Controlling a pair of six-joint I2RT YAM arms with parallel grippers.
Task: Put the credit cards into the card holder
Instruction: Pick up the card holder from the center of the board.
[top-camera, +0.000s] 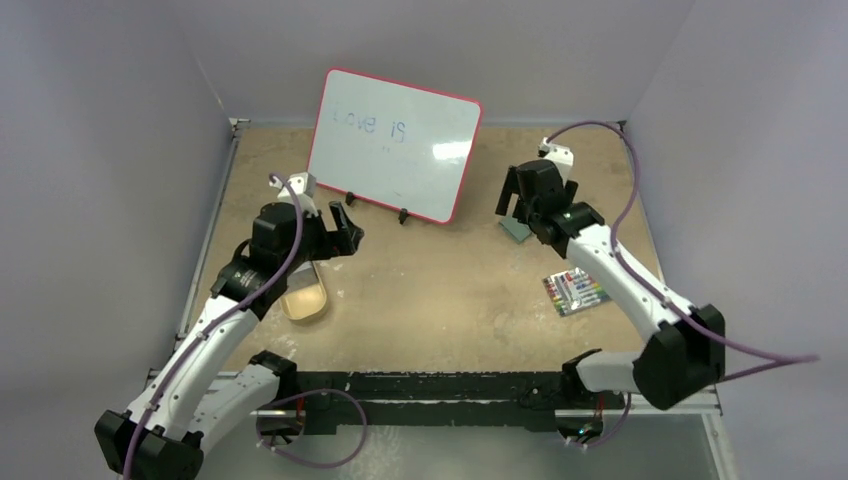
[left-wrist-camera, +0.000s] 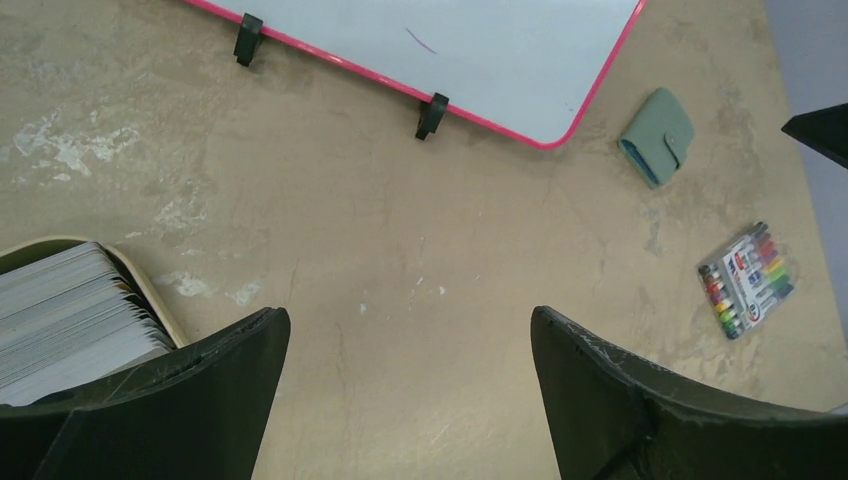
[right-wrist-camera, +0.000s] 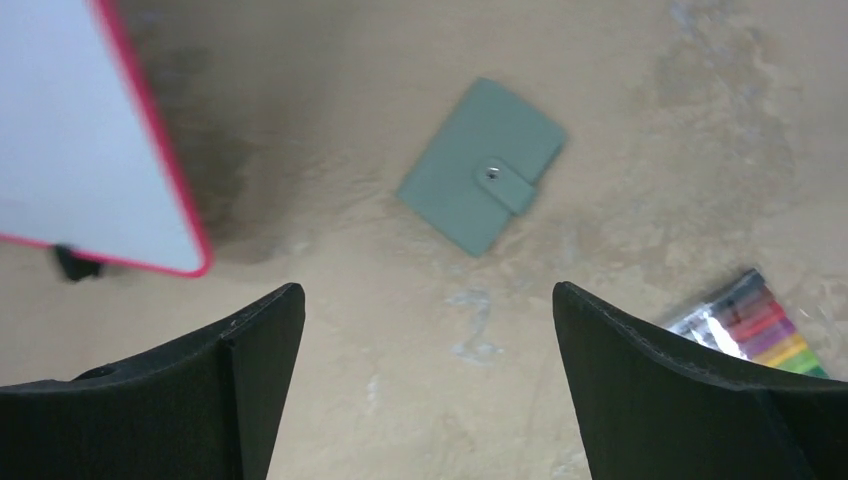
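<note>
Hovering with fingers spread wide and empty, the right gripper (right-wrist-camera: 428, 290) hangs over the card holder (right-wrist-camera: 482, 165), which lies snapped shut on the table (left-wrist-camera: 400, 230) just off the whiteboard (top-camera: 395, 140)'s lower right corner. The left gripper (left-wrist-camera: 408, 315), also spread and empty, is in front of the whiteboard's left end, above a tray (top-camera: 305, 300) holding a grey ribbed stack (left-wrist-camera: 60, 310). Whether these are the credit cards cannot be told. Nothing looks done yet, so opening the holder and loading it both remain.

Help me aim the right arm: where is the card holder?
Right wrist view: the card holder lies closed on the table, just right of centre, below the open right gripper, between the whiteboard and the marker pack.
</note>
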